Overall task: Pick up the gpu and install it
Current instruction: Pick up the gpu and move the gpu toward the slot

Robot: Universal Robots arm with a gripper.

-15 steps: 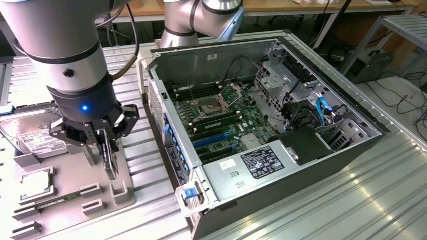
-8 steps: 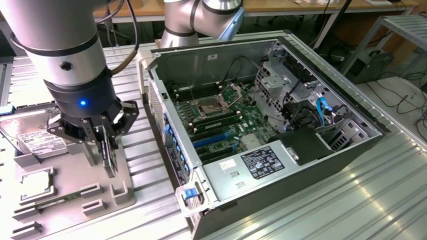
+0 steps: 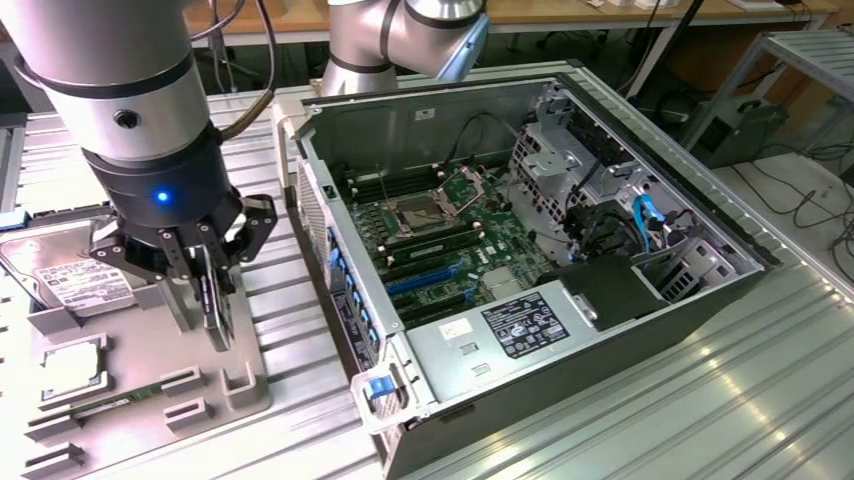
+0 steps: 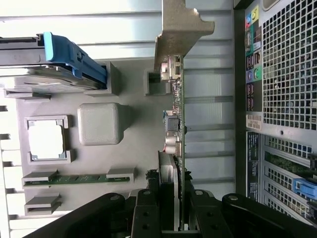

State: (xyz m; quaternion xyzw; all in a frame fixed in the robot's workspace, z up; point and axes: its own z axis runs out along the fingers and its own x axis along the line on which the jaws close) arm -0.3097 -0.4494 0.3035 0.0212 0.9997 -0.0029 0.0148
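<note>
1. The gpu (image 3: 220, 308) was seen upright and edge-on over the tray (image 3: 140, 330), near the tray's edge that faces the case (image 3: 387, 130). Its bracket (image 4: 181, 25) was at the end away from the grip.
2. The gripper (image 3: 206, 265) was clamped on the gpu from above, with one finger pressed to each face of the board.
3. Whether the card's lower edge was clear of the tray's holders could not be told.
4. Other parts were left in their seats on the tray. The hard drive (image 3: 74, 285) was lying near the edge away from the case. The cpu (image 3: 70, 365) was further along that side, and a memory stick (image 4: 64, 179) was held beside it.
5. The case was laid open on its side on the table (image 3: 667, 400), just beside the tray. The motherboard (image 3: 441, 235) was exposed, and no card was seen in the blue slots (image 3: 427, 282).
6. The pick-up step was judged to be in hand. The grip was made, the card was at the tray, and nothing of the install was done.
7. The install was judged to call for the card to be kept upright and carried over the case wall. Its lower edge would have to be lined up with a slot, and its bracket turned to the rear wall. A square, even press would be needed, since a tilted card could jam or be strained at the connector.
</note>
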